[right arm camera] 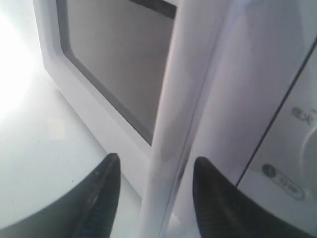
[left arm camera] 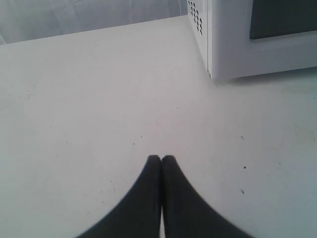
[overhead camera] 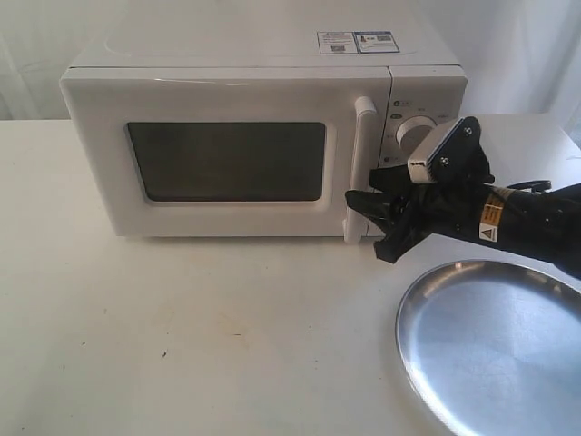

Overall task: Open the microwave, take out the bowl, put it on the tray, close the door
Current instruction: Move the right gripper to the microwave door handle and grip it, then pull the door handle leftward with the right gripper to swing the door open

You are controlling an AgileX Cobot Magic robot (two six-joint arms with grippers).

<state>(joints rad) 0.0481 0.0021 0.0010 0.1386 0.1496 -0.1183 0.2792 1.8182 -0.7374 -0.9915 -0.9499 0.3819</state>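
Note:
The white microwave stands at the back of the table with its door shut and the window dark. The bowl is out of view. My right gripper is open at the lower part of the vertical bar handle. In the right wrist view the handle runs between the two fingers of the right gripper, with a gap on each side. The steel tray lies at the front right. My left gripper is shut and empty above bare table, near the microwave's corner.
One round dial shows on the control panel, and my right wrist camera block covers the area below it. The right arm reaches in over the tray's far edge. White table spreads in front of the microwave.

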